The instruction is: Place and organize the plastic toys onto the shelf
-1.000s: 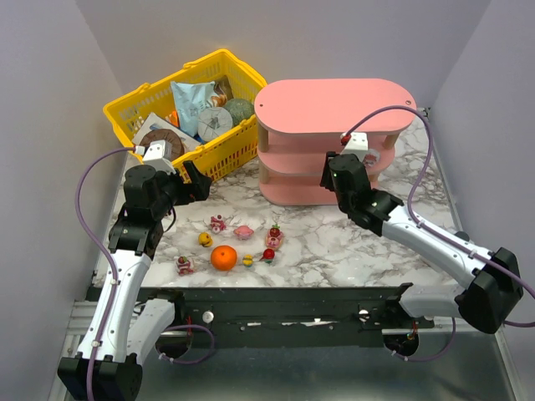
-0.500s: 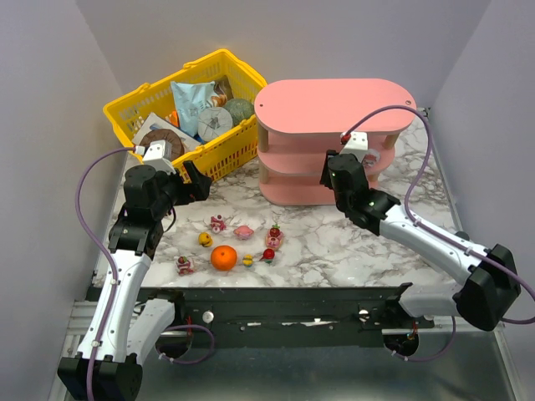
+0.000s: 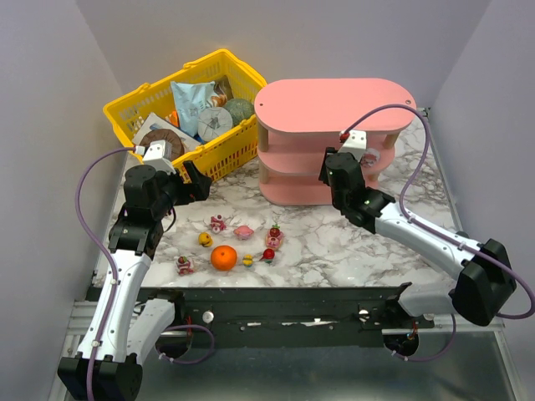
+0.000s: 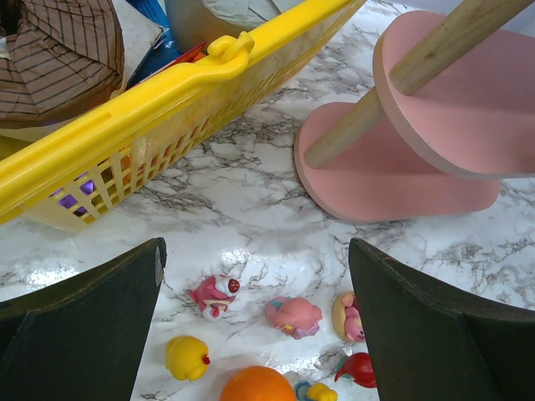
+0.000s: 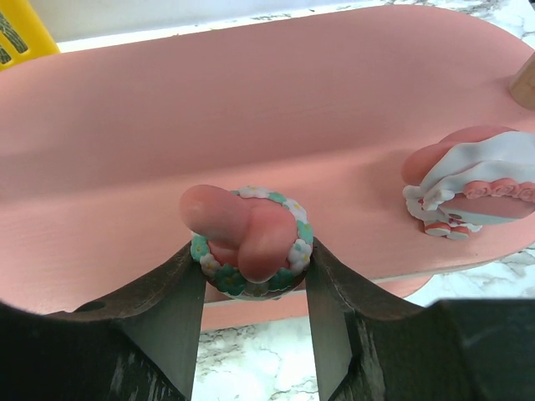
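The pink three-tier shelf (image 3: 322, 104) stands at the back centre. My right gripper (image 3: 328, 171) is at the shelf's middle tier, shut on a pink toy with a green-and-white flower ring (image 5: 249, 242), held over the front edge of the pink board (image 5: 251, 109). Another pink-and-white toy (image 5: 468, 184) sits on that board to the right. Several tiny toys (image 3: 243, 231) lie on the marble in front of the left arm. My left gripper (image 3: 196, 180) is open and empty above them; its view shows a pink toy (image 4: 294, 317) and a yellow one (image 4: 185, 357).
A yellow mesh basket (image 3: 205, 159) with packaged goods stands at the back left, beside the shelf. An orange ball (image 3: 223, 258) lies among the toys; it also shows in the left wrist view (image 4: 257, 385). Purple cables loop over both arms.
My right gripper has edged slightly toward the shelf's middle tier with the toy in it. The left arm has not moved.
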### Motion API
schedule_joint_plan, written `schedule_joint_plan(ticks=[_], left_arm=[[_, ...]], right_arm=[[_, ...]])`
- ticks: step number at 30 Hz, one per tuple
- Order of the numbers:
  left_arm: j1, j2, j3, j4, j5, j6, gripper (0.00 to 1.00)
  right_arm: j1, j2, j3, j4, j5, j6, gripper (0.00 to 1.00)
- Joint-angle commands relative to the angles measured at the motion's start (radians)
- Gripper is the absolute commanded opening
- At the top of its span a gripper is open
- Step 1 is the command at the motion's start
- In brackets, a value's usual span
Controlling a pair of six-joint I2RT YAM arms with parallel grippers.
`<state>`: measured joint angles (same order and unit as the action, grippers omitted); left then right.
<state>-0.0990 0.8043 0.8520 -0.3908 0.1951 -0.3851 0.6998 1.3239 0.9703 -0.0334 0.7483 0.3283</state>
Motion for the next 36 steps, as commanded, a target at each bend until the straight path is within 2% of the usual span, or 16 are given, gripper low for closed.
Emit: schedule_joint_plan(ticks=[1, 20, 23, 36], left_arm=[[0.005, -0.001, -0.008, 0.001, 0.006, 0.017, 0.99], [0.005, -0.001, -0.008, 0.001, 0.006, 0.017, 0.99], [0.005, -0.001, -0.008, 0.001, 0.007, 0.017, 0.99], [0.005, -0.004, -0.010, 0.001, 0.006, 0.017, 0.99]], right_arm=[[-0.008, 0.043, -0.025, -0.045, 0.014, -0.025, 0.25], [-0.011, 0.037, -0.071, 0.009, 0.039, -0.101, 0.26], [-0.010, 0.035, -0.074, 0.012, 0.033, -0.103, 0.29], [-0.011, -0.038, -0.065, -0.003, -0.009, -0.089, 0.58]])
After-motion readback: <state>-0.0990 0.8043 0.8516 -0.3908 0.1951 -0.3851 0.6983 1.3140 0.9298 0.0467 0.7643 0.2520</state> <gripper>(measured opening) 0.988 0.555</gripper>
